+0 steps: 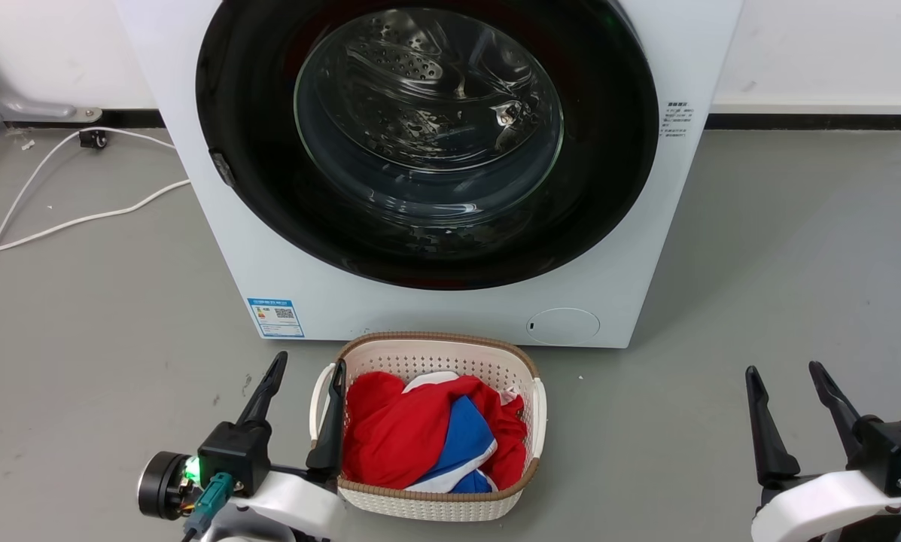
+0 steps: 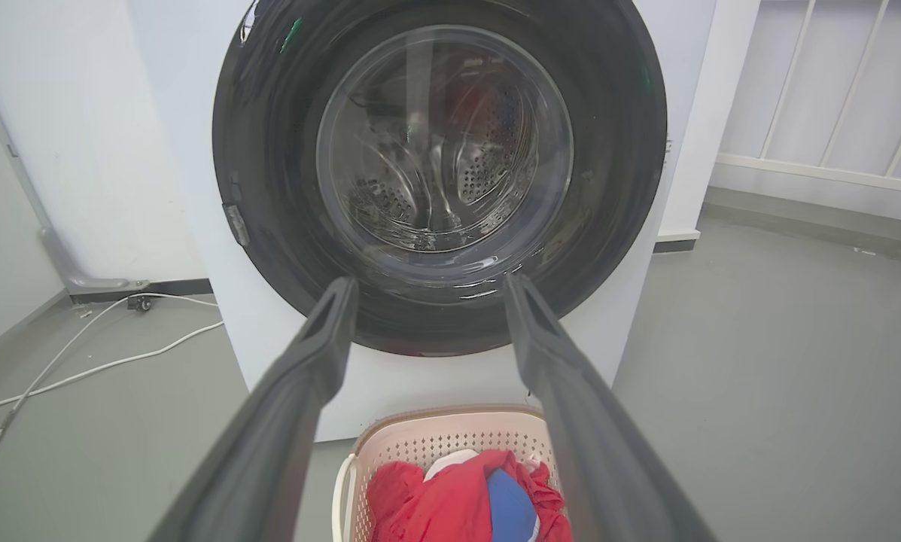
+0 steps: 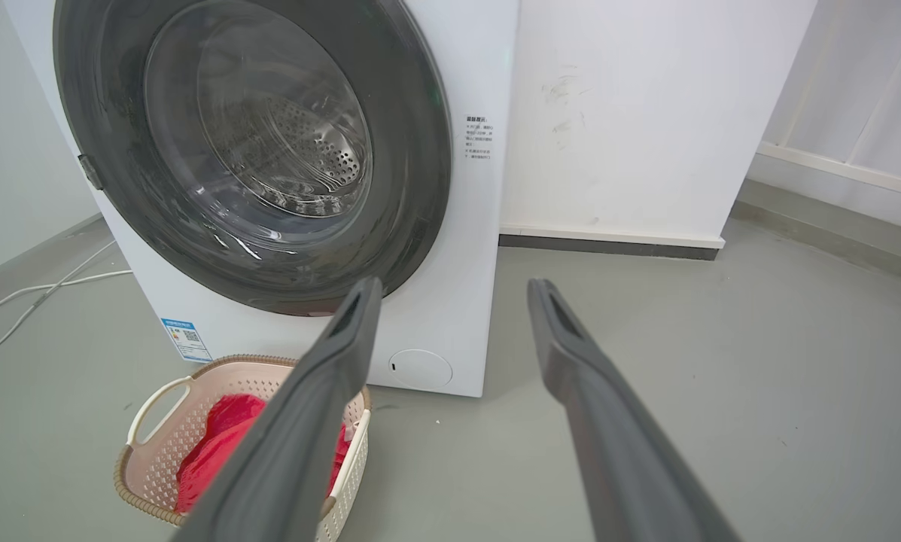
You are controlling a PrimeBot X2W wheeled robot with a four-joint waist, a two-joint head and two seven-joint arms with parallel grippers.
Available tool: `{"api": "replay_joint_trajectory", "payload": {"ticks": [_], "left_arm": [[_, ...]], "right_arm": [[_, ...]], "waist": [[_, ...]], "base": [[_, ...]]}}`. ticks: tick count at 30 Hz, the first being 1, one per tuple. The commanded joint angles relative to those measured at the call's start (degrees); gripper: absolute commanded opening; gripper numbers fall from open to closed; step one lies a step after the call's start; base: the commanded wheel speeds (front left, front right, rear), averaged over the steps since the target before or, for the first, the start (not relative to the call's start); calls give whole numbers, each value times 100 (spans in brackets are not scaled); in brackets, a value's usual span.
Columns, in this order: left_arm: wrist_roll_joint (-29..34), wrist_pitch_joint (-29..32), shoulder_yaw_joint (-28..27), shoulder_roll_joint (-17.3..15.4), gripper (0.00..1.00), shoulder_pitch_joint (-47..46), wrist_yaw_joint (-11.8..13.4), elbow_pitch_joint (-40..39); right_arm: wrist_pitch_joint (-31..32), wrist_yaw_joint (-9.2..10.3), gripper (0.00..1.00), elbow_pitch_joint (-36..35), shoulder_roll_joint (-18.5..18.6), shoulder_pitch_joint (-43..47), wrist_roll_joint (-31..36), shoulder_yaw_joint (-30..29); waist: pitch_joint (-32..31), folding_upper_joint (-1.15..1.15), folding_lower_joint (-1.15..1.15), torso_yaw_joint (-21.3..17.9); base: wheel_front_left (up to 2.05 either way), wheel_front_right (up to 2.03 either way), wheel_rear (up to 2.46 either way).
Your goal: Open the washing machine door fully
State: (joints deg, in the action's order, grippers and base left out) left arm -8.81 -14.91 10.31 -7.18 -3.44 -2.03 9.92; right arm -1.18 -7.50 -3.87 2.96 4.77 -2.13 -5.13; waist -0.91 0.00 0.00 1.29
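Note:
The white washing machine (image 1: 284, 248) stands straight ahead on the grey floor. Its washing machine door (image 1: 616, 150) is a glossy black ring around bulging clear glass, lying flush against the front, with a small latch handle (image 1: 222, 167) at its left rim. The steel drum shows through the glass. My left gripper (image 1: 307, 365) is open, low at the left, well short of the machine, one finger beside the basket's left handle. My right gripper (image 1: 787, 370) is open, low at the right over bare floor. The door (image 2: 269, 188) also fills the left wrist view, and the door (image 3: 412, 188) appears at the right wrist view's left.
A pale laundry basket (image 1: 525, 361) with red, blue and white clothes sits on the floor right in front of the machine. White cables (image 1: 59, 226) trail across the floor at the left. A wall with dark skirting (image 1: 811, 120) runs behind. Open floor lies to the right.

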Motion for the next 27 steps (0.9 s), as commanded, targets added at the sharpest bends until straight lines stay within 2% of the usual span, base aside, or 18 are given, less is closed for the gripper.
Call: {"api": "replay_joint_trajectory", "payload": {"ticks": [1,9,19,20,21,27], "left_arm": [[-8,-42,-18,3,100,34,-18,19],[-170,-36,-48,43,100,30,-91,116],[-187,-31,-63,23,100,21,-61,178],[-184,-31,-62,22,100,18,-56,182],[-174,-31,-62,17,100,12,-44,188],[-130,-31,-46,6,100,-13,-8,216]], "right_arm": [[-26,1,100,-5,-15,47,-32,-13],[-89,1,100,108,-14,9,-213,-39],[-121,1,100,196,-14,-38,-229,-61],[-101,1,37,211,-14,-39,-255,-61],[-87,1,1,226,-14,-43,-269,-57],[-38,1,0,296,-13,-59,-546,-90]], "waist": [[0,0,0,0],[-1,0,0,13],[6,0,0,22],[7,0,0,24],[9,0,0,26],[11,0,0,34]], "base": [[0,0,0],[0,0,0],[0,0,0],[0,0,0],[0,0,0],[0,0,0]]}}
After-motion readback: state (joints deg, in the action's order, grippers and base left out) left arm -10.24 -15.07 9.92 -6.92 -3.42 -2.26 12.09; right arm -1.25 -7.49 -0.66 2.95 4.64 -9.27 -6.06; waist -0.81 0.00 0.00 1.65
